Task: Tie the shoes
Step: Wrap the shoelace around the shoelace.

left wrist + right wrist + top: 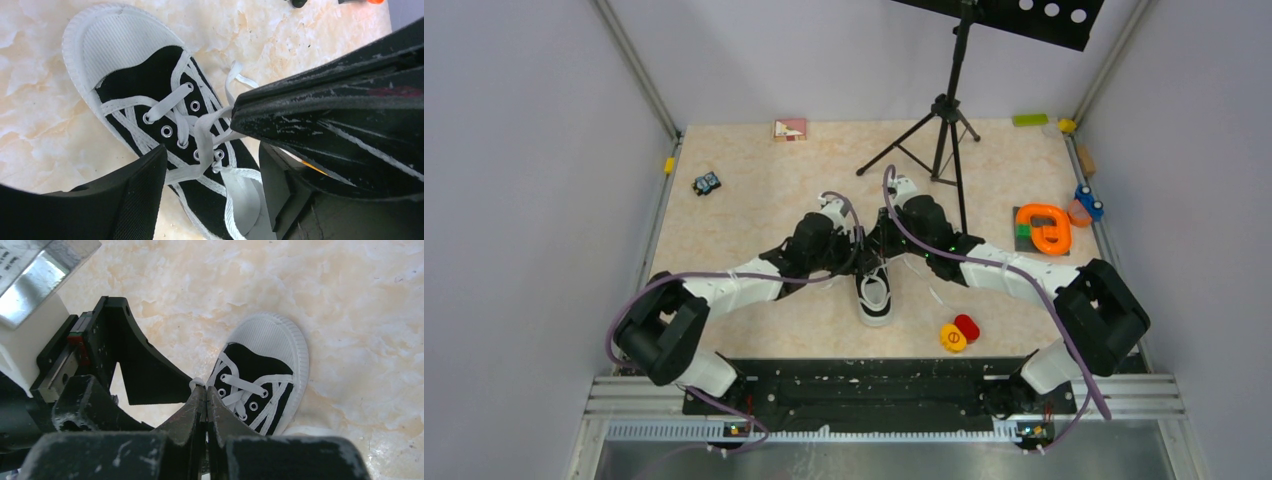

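The black sneaker (876, 297) with white laces lies mid-table, its white toe cap toward the arm bases. In the left wrist view the shoe (150, 90) fills part of the frame. My left gripper (212, 160) is open, its fingers (130, 200) straddling the top eyelets. A white lace (202, 135) runs from beside the left finger up to my right gripper's tip. My right gripper (206, 390) is shut, with a bit of lace (196, 383) pinched at its tip, just above the shoe (260, 375). Both grippers (869, 245) meet over the shoe's heel end.
A black tripod stand (944, 130) stands behind the grippers. An orange ring toy (1044, 228) and a blue toy (1088, 203) lie at the right, red and yellow discs (959, 333) near the front. A small toy (707, 183) and a block (790, 129) lie at the back left.
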### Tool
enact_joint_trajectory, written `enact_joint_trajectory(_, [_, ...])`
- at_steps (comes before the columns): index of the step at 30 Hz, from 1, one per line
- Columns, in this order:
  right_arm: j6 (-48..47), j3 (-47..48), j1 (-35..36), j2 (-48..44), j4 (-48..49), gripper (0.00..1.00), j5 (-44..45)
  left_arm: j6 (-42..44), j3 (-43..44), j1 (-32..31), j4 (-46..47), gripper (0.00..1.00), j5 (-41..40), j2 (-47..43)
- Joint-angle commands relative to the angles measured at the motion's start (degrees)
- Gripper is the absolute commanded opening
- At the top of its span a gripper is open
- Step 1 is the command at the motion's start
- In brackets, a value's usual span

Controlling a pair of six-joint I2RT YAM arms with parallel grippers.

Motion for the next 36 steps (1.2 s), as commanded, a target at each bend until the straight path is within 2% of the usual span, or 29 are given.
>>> enact_joint_trajectory(1, [0.4, 0.4, 0.7, -1.0, 3.4, 0.0, -0.6, 0.0, -1.8, -0.2, 2.1, 0.72, -1.5, -4.4])
enact_joint_trajectory(4, [0.4, 0.2, 0.7, -1.1, 3.4, 0.0, -0.5, 0.1, -3.0, -0.3, 1.4, 0.72, -2.4, -6.3])
enact_joint_trajectory(8, [0.4, 0.1, 0.7, -1.1, 3.6, 0.0, -0.6, 0.1, -4.2, -0.4, 0.4, 0.65, -3.3, -8.7])
enact_joint_trajectory(11, [0.3, 0.1, 0.7, -1.1, 3.7, 0.0, -0.7, -0.1, -4.5, -0.6, 0.1, 0.57, -3.1, -9.8])
enact_joint_trajectory(16, [0.4, 0.3, 0.7, -1.2, 3.7, 0.0, -0.7, 0.0, -4.8, -1.0, 0.2, 0.35, -3.2, -9.4])
enact_joint_trajectory(25, [0.4, 0.3, 0.7, -1.4, 3.4, 0.0, -0.6, 0.4, -4.4, -1.4, 1.0, 0.16, -2.9, -7.3])
enact_joint_trajectory(32, [0.5, 0.1, 0.7, -1.5, 3.4, 0.0, -0.5, 0.7, -3.6, -1.4, 1.2, 0.11, -2.6, -5.9])
enact_joint_trajectory(36, [0.5, -0.1, 0.7, -1.4, 3.5, 0.0, -0.5, 1.2, -3.9, -1.4, -0.4, 0.27, -4.8, -8.2])
